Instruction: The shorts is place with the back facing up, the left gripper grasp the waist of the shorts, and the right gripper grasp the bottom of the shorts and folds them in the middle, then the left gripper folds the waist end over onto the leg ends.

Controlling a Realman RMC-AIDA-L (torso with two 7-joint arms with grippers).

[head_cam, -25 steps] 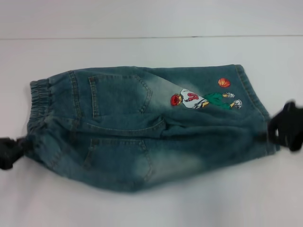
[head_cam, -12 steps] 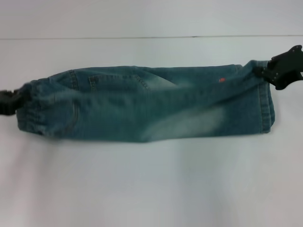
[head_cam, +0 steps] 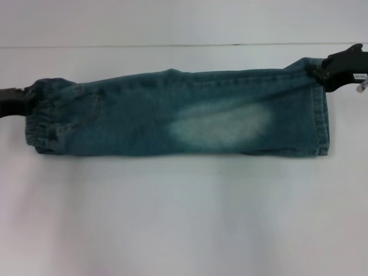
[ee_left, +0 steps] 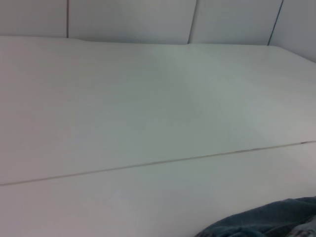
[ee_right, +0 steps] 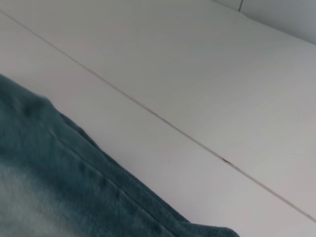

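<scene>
- The shorts [head_cam: 178,112] lie on the white table [head_cam: 184,218] as a long band folded in half lengthwise, running from the robot's left to its right.
- The waist [head_cam: 46,118], gathered and ruffled, is the left end of the band; the bottom of the shorts [head_cam: 321,115], with its stitched hem, is the right end.
- A pale bleached patch [head_cam: 221,123] faces up near the middle of the band.
- The left gripper [head_cam: 26,98] sits at the far corner of the waist, touching the denim; its fingers are clamped on the waist.
- The right gripper [head_cam: 319,72] is at the far corner of the hem end, its fingers pinching the bottom of the shorts; the arm behind it carries a small white label [head_cam: 360,76].
- One second ago the shorts lay open, with both back pockets and the cartoon print showing, and the two grippers held the near corners.
- Half a second ago the near half was partly carried over, with one pocket and a bit of the orange ball still visible.
- Now the fold has gone all the way over: the print and most of the pockets are covered, and the far edge is straighter.
- The left wrist view shows only bare table and a scrap of denim [ee_left: 266,222]; the right wrist view shows a stitched denim edge [ee_right: 74,187] lying against the table.
</scene>
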